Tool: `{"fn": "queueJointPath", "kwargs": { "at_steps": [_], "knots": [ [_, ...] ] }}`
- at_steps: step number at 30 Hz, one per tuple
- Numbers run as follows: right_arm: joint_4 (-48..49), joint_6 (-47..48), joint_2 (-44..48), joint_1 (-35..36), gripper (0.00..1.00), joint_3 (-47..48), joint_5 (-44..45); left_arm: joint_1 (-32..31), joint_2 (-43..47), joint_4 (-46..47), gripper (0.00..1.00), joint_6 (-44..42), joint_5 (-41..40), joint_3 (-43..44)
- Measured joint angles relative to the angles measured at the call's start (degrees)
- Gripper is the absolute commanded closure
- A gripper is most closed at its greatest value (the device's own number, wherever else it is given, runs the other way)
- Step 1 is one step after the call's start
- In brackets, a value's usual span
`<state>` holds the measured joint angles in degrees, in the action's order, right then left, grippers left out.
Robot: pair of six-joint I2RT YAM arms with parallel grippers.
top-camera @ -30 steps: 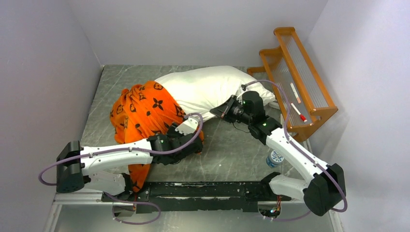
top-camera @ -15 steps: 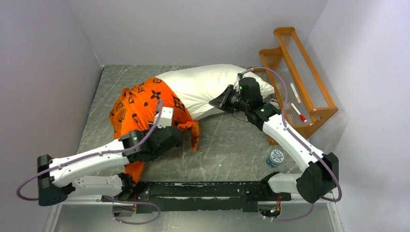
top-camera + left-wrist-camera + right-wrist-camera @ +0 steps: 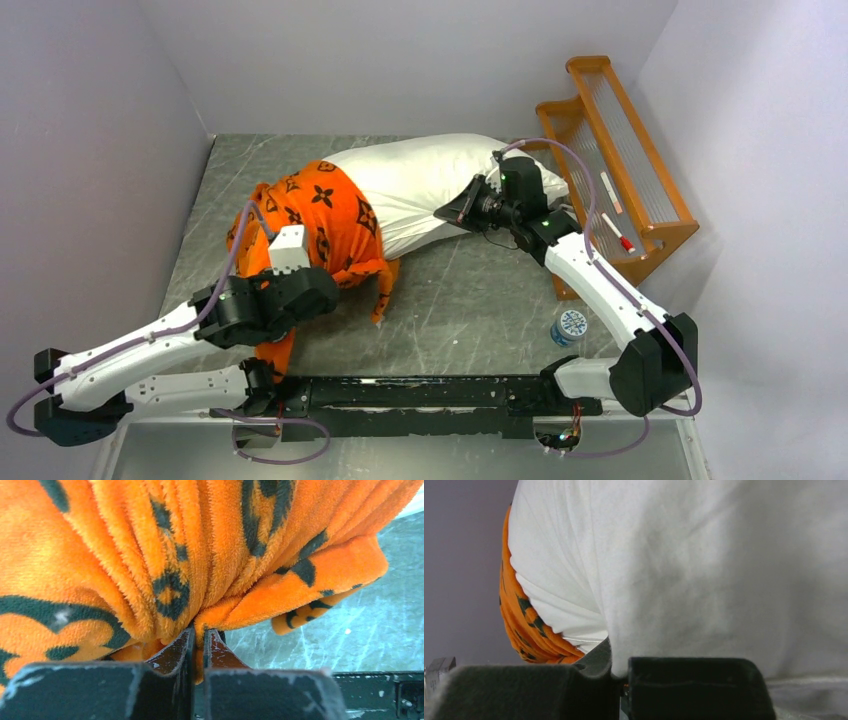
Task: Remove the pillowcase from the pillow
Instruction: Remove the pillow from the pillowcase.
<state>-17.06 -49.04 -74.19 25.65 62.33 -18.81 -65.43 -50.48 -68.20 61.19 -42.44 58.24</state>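
Top view, pillowcase (image 3: 310, 215): one; bunched over the left end of the pillow (image 3: 430, 180), left of centre on the surface (image 3: 480, 300), with one flap hanging toward the near side.
Top view, pillow: one; lies across the far half, its right part bare.
Top view, arms: two; the left arm (image 3: 150, 345) reaches into the orange folds, the right arm (image 3: 600, 290) meets the bare white part.
Top view, others: one wooden rack (image 3: 620, 150) at far right; one bottle (image 3: 571, 326) at near right.
Left wrist, left jaws: pressed together, pinching a fold of pillowcase.
Right wrist, right jaws: pressed together on a pinch of white pillow cloth; orange bunched beyond it, to the left.
Step, judged: stripping the case off the left end.
Method, judged: anchor the pillow with your right jaws and draw the left jaws leftward along its length, low and steady. The fold is thin and may slip.
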Motion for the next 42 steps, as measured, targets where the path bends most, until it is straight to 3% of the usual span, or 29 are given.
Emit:
{"fn": "queueJointPath", "kwargs": {
  "at_steps": [1,6,9,12,15,20,25,27,30,31,35,42],
  "knots": [
    [0.15,0.00,0.00,-0.07,1.00,-0.04,-0.31,0.00,0.79,-0.22,0.95,-0.13,0.44,0.11],
    [1.29,-0.22,0.02,-0.66,1.00,-0.98,-1.36,0.15,2.60,3.69,0.53,-7.80,4.96,0.44],
    [1.29,-0.28,0.02,-1.44,1.00,-2.49,-1.38,0.15,2.03,7.96,0.34,-14.12,8.79,1.84],
    [1.29,-0.68,0.26,-1.57,1.00,-3.89,-1.51,0.17,-0.37,13.20,0.23,-19.23,11.63,3.91],
    [1.33,-1.05,0.98,-1.60,1.00,-4.83,-1.57,0.24,-4.39,17.90,0.19,-23.15,12.98,6.08],
    [1.31,-1.16,1.18,-1.60,1.00,-4.96,-1.57,0.42,-13.22,22.12,0.20,-25.66,11.15,9.03],
    [1.33,-1.27,1.55,-1.60,1.00,-5.33,-1.57,1.84,-22.84,20.46,0.24,-23.26,2.99,13.07],
    [1.33,-1.27,1.73,-1.60,1.00,-5.35,-1.60,2.95,-26.23,18.51,0.39,-21.29,-0.07,14.67],
    [1.33,-1.22,1.86,-1.55,1.00,-5.35,-1.70,5.27,-29.97,16.33,0.83,-18.67,-3.08,15.32],
    [1.29,-1.16,1.86,-1.53,1.00,-5.35,-1.68,5.77,-30.49,14.95,0.93,-18.03,-3.87,15.32],
    [0.87,-0.61,1.84,-1.42,1.00,-5.27,-1.33,6.32,-27.30,13.75,0.95,-15.19,-3.96,13.31],
    [-0.61,0.61,0.24,-1.18,1.00,-3.06,-1.22,7.21,-11.82,8.96,0.95,-7.04,-0.70,6.54]
  ]
}}
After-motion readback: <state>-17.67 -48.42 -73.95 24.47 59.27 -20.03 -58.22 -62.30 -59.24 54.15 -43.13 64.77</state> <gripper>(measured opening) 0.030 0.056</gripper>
